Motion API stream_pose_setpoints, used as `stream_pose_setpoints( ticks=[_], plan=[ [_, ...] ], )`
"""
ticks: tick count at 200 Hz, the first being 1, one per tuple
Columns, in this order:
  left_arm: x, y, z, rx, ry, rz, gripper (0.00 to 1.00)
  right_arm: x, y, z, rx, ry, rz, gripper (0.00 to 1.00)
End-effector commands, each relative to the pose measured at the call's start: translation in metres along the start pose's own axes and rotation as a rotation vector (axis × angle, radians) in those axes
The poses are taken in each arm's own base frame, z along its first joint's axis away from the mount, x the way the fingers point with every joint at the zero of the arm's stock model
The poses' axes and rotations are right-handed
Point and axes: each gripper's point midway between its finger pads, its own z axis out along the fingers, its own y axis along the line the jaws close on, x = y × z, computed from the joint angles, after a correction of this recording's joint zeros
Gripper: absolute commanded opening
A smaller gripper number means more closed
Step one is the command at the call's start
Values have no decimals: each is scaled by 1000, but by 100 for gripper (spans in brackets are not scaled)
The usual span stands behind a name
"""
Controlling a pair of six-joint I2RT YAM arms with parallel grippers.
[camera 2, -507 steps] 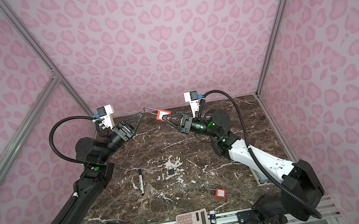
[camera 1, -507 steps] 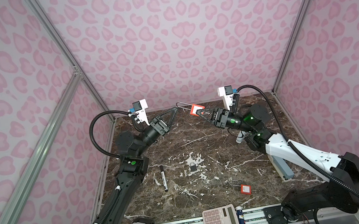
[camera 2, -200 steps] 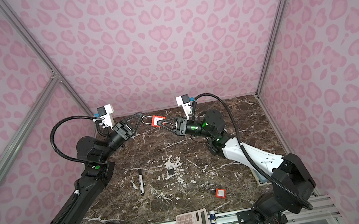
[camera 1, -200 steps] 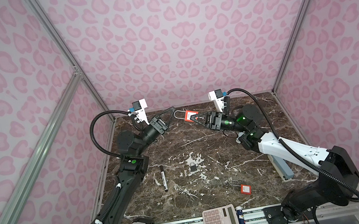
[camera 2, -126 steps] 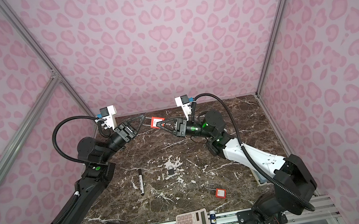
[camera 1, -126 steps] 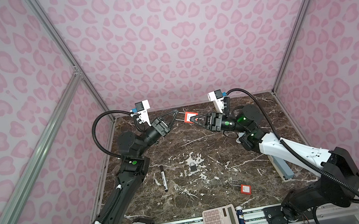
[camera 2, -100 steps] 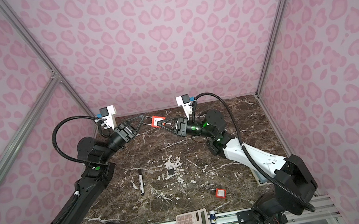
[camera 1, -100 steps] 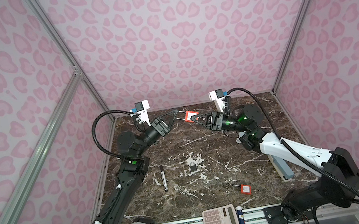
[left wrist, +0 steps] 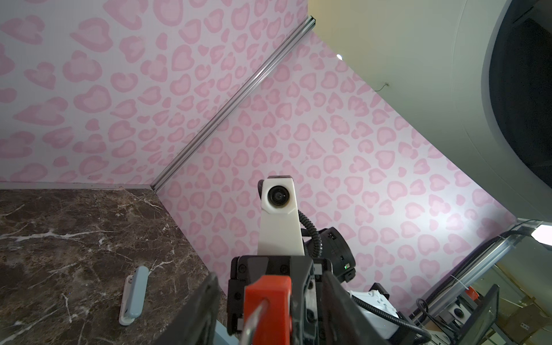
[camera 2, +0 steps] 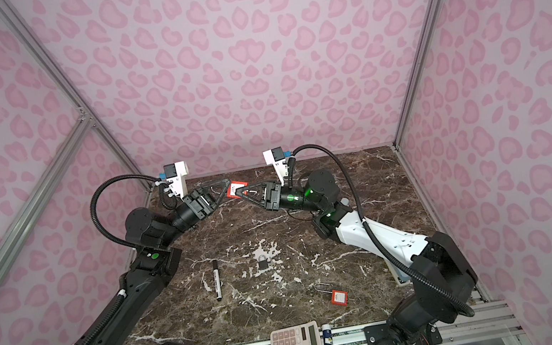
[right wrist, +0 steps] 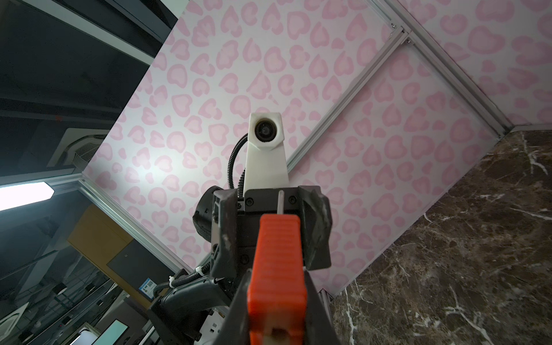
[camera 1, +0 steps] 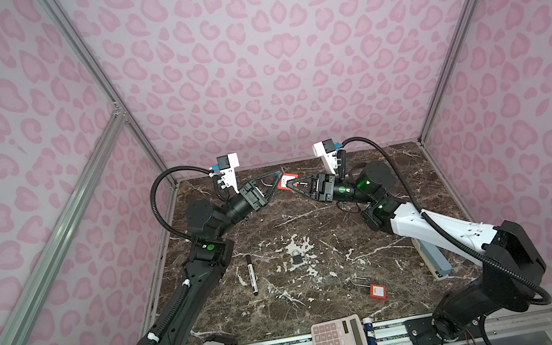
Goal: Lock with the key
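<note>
Red plastic padlock with steel shackle [camera 1: 284, 182] up in air over back of dark marble table [camera 1: 311, 213], between both arms. Right gripper [right wrist: 277, 301] pinching red body. Left gripper [left wrist: 268, 316] jaws spread either side of shackle end, gaps showing. Padlock's near end cut off in right wrist view. Whether shackle is closed, cannot tell.

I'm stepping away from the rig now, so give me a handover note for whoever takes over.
Left gripper: open, straddling the shackle end of the red padlock.
Right gripper: shut on that padlock's body, in the air at the back.
A spare red padlock and a small grey padlock lie on the table.
Key in the held padlock; locked or not, cannot tell.
To do: turn key, lock it.
</note>
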Motion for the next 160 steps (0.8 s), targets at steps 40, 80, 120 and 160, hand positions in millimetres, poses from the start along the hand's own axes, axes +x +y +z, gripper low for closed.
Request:
stream_pose_setpoints(
  ticks=[40, 80, 120, 160],
  plan=[
    [-1, -10, 4, 35, 5, 19, 50, -1, 10, 11, -63, -19, -22, 13],
    [0, -8, 4, 31, 6, 14, 30, -1, 10, 12, -66, -17, -23, 14],
    [0, -8, 5, 30, 4, 13, 6, -1, 10, 11, -64, -18, -27, 32],
    [-2, -11, 5, 35, 1, 15, 4, 0, 7, 6, -47, -13, -33, 58]
  ],
)
